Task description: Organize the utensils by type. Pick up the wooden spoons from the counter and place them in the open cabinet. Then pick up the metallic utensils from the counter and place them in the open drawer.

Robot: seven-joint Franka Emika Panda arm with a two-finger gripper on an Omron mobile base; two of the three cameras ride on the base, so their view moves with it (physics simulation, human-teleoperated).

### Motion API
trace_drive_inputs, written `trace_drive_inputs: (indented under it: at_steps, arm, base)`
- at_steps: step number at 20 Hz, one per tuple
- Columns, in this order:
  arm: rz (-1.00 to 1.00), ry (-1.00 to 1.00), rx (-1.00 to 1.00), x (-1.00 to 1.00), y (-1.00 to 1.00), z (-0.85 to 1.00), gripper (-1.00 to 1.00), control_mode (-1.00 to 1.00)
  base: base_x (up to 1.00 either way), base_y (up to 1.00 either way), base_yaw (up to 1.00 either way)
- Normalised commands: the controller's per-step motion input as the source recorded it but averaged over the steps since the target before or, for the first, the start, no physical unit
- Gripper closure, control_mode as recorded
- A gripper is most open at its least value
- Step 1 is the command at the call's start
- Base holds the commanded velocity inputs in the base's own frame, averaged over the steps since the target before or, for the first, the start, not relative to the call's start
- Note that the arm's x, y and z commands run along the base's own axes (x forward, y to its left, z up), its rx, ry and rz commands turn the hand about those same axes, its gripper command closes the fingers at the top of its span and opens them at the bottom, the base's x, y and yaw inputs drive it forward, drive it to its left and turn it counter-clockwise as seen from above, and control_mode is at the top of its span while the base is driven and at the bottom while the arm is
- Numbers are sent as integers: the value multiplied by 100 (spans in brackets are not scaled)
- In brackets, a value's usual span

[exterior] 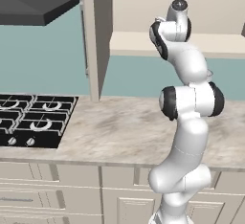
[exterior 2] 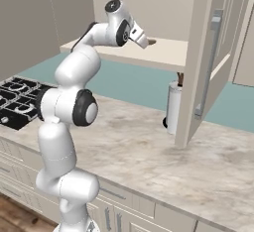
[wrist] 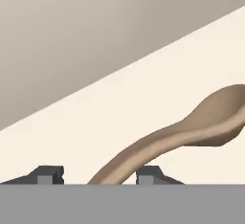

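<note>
My gripper reaches into the open cabinet, just above its cream shelf. A pale tan wooden spoon lies along the shelf, bowl away from the hand, and its handle runs back between the two fingertips. The jaws stand apart, with a clear gap between the left fingertip and the handle; the right one sits close beside it. From the right base view, the spoon's bowl pokes out just past the gripper. In the left base view the arm covers the hand in front of the cabinet shelf. The counter lies below.
A black gas hob is set in the counter at the left, under a dark hood. The cabinet's open doors hang out over the counter. A white canister stands behind the right door. Grey base cabinet fronts run below.
</note>
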Motion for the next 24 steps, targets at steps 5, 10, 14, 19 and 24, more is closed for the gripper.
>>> trace_drive_inputs:
  at_steps: [5,10,14,19,24]
  arm:
    - [0,3,11,-9,-93,-52,-100,-100]
    - [0,-21,22,-6,-40,-15,-100,-100]
    - [0,-44,28,-1,-11,-16,-100,-100]
    - [0,-47,26,-13,-7,-22,-100,-100]
    - [0,-38,15,-93,-41,-1,-100,-100]
  base:
    - [0,0,0]
    - [0,0,0]
    - [0,0,0]
    - [0,0,0]
    - [0,0,0]
